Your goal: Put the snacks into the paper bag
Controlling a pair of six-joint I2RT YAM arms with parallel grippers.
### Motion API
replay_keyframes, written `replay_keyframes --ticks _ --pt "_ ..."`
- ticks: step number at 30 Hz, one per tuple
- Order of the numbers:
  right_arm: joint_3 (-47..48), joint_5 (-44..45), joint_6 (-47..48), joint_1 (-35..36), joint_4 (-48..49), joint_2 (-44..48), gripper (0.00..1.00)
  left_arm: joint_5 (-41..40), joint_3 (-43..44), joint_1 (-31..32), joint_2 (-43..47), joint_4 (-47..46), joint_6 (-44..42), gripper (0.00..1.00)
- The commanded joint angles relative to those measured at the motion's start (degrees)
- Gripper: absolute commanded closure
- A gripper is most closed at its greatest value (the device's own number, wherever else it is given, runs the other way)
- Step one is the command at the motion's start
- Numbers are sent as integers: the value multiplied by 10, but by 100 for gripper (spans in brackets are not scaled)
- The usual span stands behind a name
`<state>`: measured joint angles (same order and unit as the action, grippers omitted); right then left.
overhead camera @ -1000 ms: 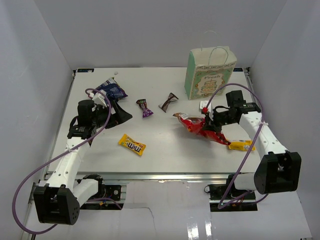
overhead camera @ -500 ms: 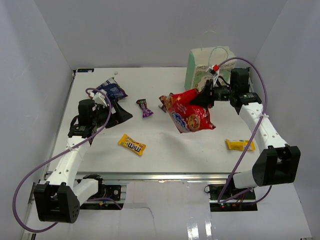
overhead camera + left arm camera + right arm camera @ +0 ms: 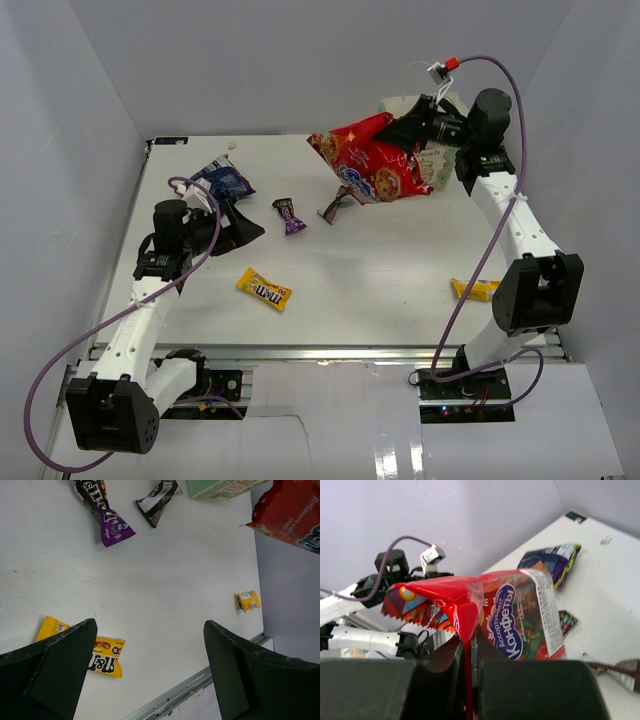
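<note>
We saw the right gripper [image 3: 408, 128] held high at the far right of the table [image 3: 380, 260], clenched on one edge of the red bag [image 3: 375, 165]. In the right wrist view the fingers [image 3: 440, 680] pinched a fold of that edge between them. The red bag hung clear of the table in front of the paper bag [image 3: 443, 158] and hid much of it; we could not tell whether the two touched. The paper bag stood upright at the far right corner. The left gripper [image 3: 238, 225] hung well above the table on the left side with its fingers [image 3: 55, 675] spread wide and nothing between them. The blue bag [image 3: 222, 180] lay just beyond it. The M&M's packet [image 3: 264, 289] lay flat near the front, a little right of the left arm. The purple candy [image 3: 290, 215] and the brown candy [image 3: 337, 205] lay near each other in the middle, apart, with the brown one closer to the hanging red bag. The yellow bar [image 3: 475, 290] lay by the right arm near the front edge, well apart from the other snacks.
</note>
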<state>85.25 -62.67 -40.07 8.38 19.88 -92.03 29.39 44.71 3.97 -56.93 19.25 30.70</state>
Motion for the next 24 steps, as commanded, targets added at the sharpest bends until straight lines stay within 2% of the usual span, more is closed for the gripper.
replay_keyframes --ticks 1,9,16,24 --pt "105 29 -76 4 111 -13 92 4 4 0 9 -4 2 2" --pt "276 87 -74 4 90 -87 92 4 5 0 13 0 10 2" --pt "298 97 -72 3 91 -98 92 2 -5 0 28 2 20 2" --pt "424 154 -4 -12 59 -148 92 7 -7 -1 31 5 21 2"
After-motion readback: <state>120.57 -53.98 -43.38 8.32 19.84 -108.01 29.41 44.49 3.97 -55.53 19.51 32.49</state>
